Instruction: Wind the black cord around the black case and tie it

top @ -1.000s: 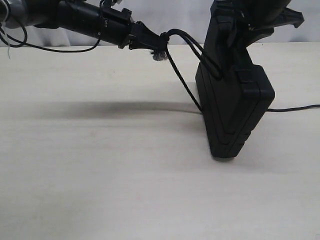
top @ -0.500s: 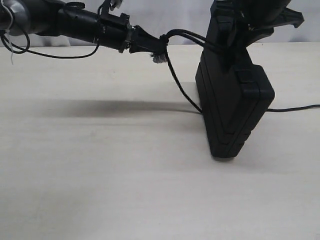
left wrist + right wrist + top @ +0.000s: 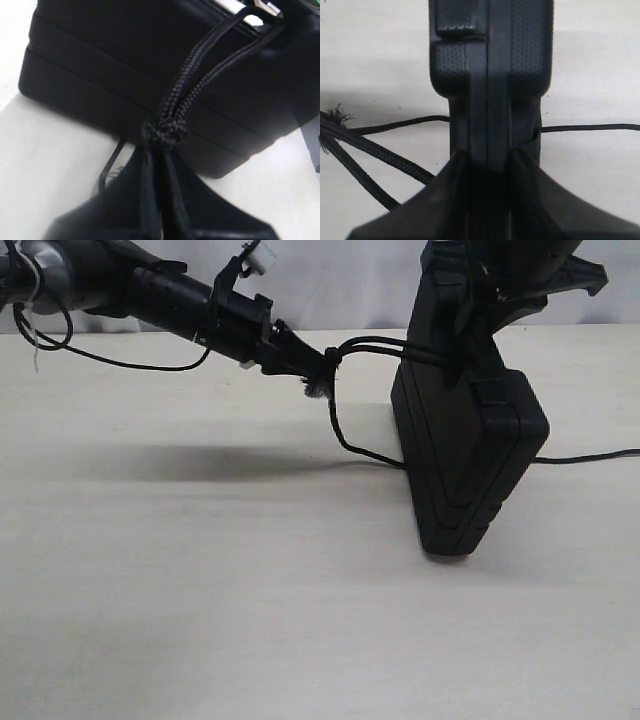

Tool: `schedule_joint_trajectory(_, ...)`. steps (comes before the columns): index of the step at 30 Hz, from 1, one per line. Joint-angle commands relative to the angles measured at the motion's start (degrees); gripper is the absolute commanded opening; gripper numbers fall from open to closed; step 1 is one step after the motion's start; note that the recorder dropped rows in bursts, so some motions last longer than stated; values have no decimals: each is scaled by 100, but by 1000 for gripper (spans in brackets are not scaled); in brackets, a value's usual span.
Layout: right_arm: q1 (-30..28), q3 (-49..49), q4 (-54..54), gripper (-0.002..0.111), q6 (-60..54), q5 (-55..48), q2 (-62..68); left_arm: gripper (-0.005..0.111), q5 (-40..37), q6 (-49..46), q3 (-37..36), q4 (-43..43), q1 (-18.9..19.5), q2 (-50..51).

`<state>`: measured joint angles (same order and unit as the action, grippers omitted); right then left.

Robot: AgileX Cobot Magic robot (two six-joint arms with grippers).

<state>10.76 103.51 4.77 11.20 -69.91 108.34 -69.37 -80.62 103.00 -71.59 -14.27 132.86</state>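
Lowered since the earlier look: the left arm now slopes down toward the case, and the cord's lower strand, then a taut straight line, sags in a loose curve. Item one, pale table (image 3: 200, 620), bearing everything. Item two, black case (image 3: 465, 460), standing right of the table's middle on a long narrow side, seen nearly edge-on; its long axis runs level along the table, away from the exterior camera. Item three, right gripper (image 3: 487, 152), coming from above, fingers clamped on the case's upper edge, one on each broad face. Item four, left gripper (image 3: 322, 360), fingers pressed together on the cord just behind its knot, well clear of the table. Item five, black cord (image 3: 192, 75): two braided strands run almost level from the knot to the case's upper part; a third drops slack to the table at the case's foot. Item six, knot (image 3: 164, 134), bulky, sitting at the very fingertips. Item seven, frayed end (image 3: 318, 390), hanging just under the left gripper. Likely hazards, as I judge them: a sideways pull on the level strands could tip the case or drag it out of the right grip, since it rests on a narrow side; the slack strand could let a wrap slide down; the knot, pinched so near the tips, could slip free.
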Motion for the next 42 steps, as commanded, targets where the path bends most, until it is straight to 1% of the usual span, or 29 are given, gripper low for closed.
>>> schedule_joint_trajectory(1, 2, 26, -71, 4, 4, -5, -21, 0, -59, -72, 45, -115, -223, -54)
schedule_joint_trajectory(9, 2, 26, -71, 4, 4, -5, -21, 0, -59, -358, 45, -200, -619, -138)
schedule_joint_trajectory(12, 2, 26, -71, 4, 4, -5, -21, 0, -59, -358, 45, -425, -703, -175)
schedule_joint_trajectory(17, 2, 26, -71, 4, 4, -5, -21, 0, -59, -358, 45, -518, -859, -196)
schedule_joint_trajectory(22, 2, 26, -71, 4, 4, -5, -21, 0, -59, -358, 45, -531, -1134, -196)
schedule_joint_trajectory(28, 2, 26, -71, 4, 4, -5, -21, 0, 388, -358, 45, -551, -1380, -196)
schedule_joint_trajectory(35, 2, 26, -71, 4, 4, -5, -21, 0, 566, -358, 45, -645, -1378, -196)
schedule_joint_trajectory(40, 2, 26, -71, 4, 4, -5, -21, 0, 566, -386, 45, -1176, -1378, -196)
schedule_joint_trajectory(42, 2, 26, -71, 4, 4, -5, -21, 0, 566, -527, 45, -1221, -1378, -196)
